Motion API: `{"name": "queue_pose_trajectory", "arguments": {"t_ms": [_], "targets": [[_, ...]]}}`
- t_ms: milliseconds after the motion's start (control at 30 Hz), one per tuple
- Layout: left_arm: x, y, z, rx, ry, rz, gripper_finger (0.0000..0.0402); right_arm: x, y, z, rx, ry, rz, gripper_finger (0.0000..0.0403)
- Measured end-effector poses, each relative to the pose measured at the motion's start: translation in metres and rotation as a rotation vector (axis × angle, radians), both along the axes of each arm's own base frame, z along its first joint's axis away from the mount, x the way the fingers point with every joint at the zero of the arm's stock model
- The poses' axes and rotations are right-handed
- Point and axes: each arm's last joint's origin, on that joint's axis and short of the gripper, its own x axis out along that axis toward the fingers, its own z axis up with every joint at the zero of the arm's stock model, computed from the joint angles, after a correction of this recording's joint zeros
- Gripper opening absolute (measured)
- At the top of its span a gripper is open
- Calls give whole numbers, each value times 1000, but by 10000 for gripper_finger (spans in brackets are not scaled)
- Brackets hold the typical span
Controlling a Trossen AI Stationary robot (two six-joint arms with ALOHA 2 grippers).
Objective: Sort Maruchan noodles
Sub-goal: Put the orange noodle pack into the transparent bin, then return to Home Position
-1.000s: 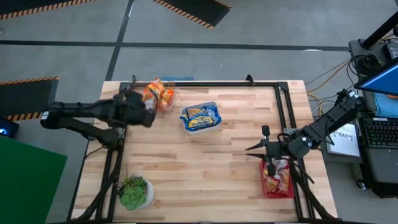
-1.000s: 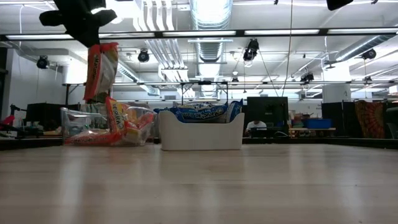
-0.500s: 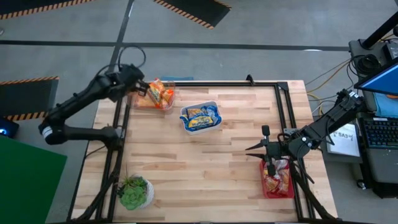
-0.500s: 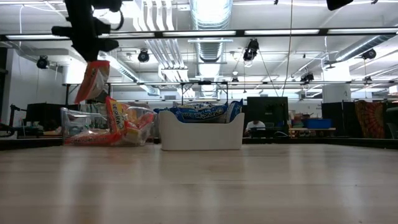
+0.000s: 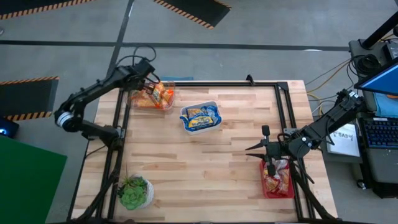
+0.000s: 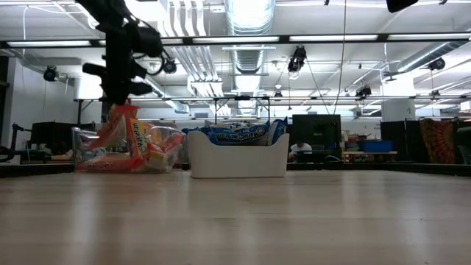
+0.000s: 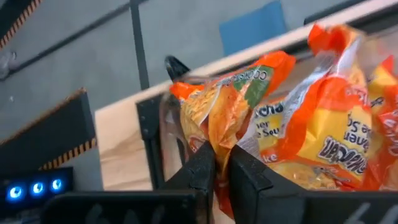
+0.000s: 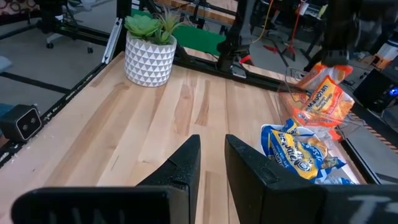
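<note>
Maruchan noodles: an orange packet [image 7: 217,112] is pinched in the left gripper [image 7: 216,163], lowered into the clear bin [image 5: 152,99] at the tabletop's [image 5: 205,162] eleven o'clock. Right gripper [image 5: 268,163], narrowly parted and apparently empty, hovers over the red bin [image 5: 266,188] at four o'clock.

The left gripper [image 5: 147,88] is covering part of the orange packet [image 7: 219,112] it is pinching. The clear bin [image 6: 87,149] is blurring its contents. The red bin [image 5: 266,188] is lying partly under the right gripper [image 5: 268,163]; its packets are reading too small to count.
</note>
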Motion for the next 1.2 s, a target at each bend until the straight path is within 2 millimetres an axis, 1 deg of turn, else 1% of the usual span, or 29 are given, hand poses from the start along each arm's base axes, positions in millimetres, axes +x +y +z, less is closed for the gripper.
{"name": "queue_pose_trajectory", "arguments": {"t_ms": [167, 267, 333, 400, 500, 633, 667, 733, 800, 933, 1033, 1100, 1200], "targets": [[13, 10, -21, -116, -19, -9, 46, 0, 0, -1, 11, 9, -5, 63], [18, 13, -27, -170, -26, -30, 73, 0, 0, -2, 8, 17, -6, 63], [20, 14, -28, -186, -14, -43, 91, 0, 0, -2, 17, 17, -9, 63], [22, 13, -24, -183, -10, -70, 108, 0, 0, -2, 21, 18, -10, 63], [23, 13, -5, -138, -34, -109, 125, 0, 0, -2, 22, 18, -10, 63], [21, 12, 22, -46, -28, -123, 131, -1, 0, -2, 29, 21, -13, 63], [19, 13, 26, -18, -21, -115, 131, -1, 0, -2, 31, 22, -13, 63], [17, 14, 29, 17, -11, -90, 128, -1, -1, -2, 29, 24, -14, 63], [15, 18, 22, 24, -14, -74, 121, -1, -1, -2, 29, 24, -14, 63], [16, 22, -6, 25, -30, -40, 101, -1, -1, -2, 29, 24, -14, 63], [20, 23, -31, -34, -86, -60, 85, -1, -1, -2, 30, 24, -14, 63], [23, 23, -45, -82, -133, -81, 75, -1, -1, -2, 33, 24, -15, 63], [25, 24, -61, -139, -118, -67, 63, -1, -1, -2, 33, 24, -15, 63]]}}
